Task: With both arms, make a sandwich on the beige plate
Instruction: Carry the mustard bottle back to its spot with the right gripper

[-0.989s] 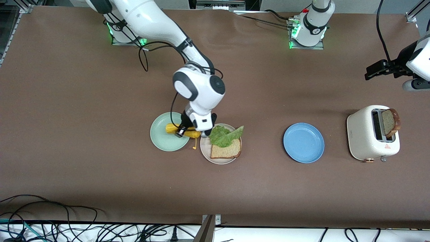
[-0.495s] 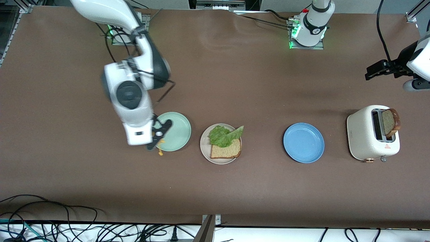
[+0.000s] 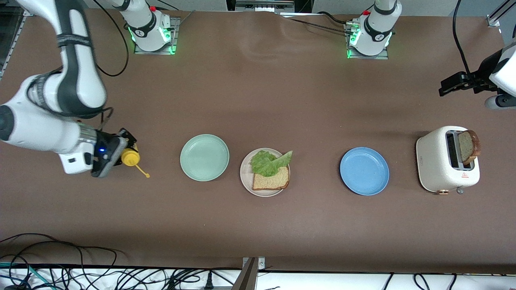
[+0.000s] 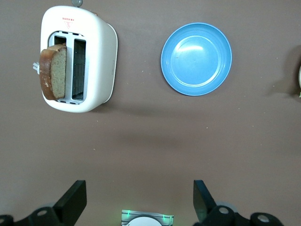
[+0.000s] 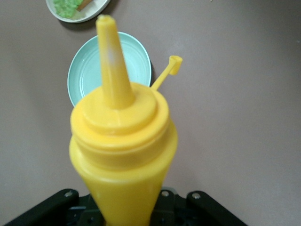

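— Where's the right gripper (image 3: 121, 151)?
— Over bare counter (image 3: 258, 225), jaws clamped on a yellow bottle (image 5: 123, 155), well apart from the beige plate (image 3: 246, 179) holding bread (image 3: 271, 180) and lettuce (image 3: 268, 161).
— The left gripper (image 4: 136, 200)?
— Jaws wide, empty, over open counter near the toaster (image 4: 77, 59).

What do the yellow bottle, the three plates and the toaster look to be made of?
Yellow bottle: smooth, slightly glossy plastic, moulded nozzle, tethered cap. Mint green plate and blue plate: glossy, soft highlights; plastic or glazed ceramic, unclear. Beige plate: matte, faintly speckled, perhaps stoneware or melamine. Toaster: cream, satin shell, likely plastic or painted metal.
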Available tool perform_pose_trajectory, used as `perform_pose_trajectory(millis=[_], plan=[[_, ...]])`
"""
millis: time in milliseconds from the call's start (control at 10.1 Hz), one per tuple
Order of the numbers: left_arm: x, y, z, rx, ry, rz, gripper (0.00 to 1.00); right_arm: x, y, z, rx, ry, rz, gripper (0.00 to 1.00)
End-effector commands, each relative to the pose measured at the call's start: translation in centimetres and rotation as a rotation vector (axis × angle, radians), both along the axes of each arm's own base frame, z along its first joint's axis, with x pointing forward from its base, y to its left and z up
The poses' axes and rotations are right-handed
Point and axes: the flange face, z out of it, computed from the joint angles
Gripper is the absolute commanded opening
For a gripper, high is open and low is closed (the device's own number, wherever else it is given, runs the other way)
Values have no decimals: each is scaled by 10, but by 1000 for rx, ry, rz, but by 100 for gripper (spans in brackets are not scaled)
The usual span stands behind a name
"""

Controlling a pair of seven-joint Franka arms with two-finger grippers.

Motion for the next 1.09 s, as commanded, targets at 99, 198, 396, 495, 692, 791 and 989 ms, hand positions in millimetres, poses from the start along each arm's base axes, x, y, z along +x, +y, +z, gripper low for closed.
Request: perform_pose_trajectory(millis=[99, 198, 396, 495, 692, 791, 989], plan=[[-1, 2, 4, 39, 5, 5, 100, -41, -65, -53, 266, -88, 43, 0], [-2, 5, 5, 39, 5, 8, 100, -53, -79, -73, 333, -135, 62, 0], [-3, 17, 9, 39, -4, 31, 100, -74, -92, -99, 406, -213, 137, 0], [-4, 26, 12, 39, -8, 43, 100, -85, -96, -112, 441, -247, 150, 0], [-5, 47, 30, 41, -47, 78, 100, -102, -102, -134, 458, -289, 194, 0], [-6, 51, 31, 41, -50, 83, 100, -110, -110, -145, 432, -313, 218, 0], [-6, 51, 39, 41, -67, 85, 100, -120, -112, -161, 439, -332, 237, 0]])
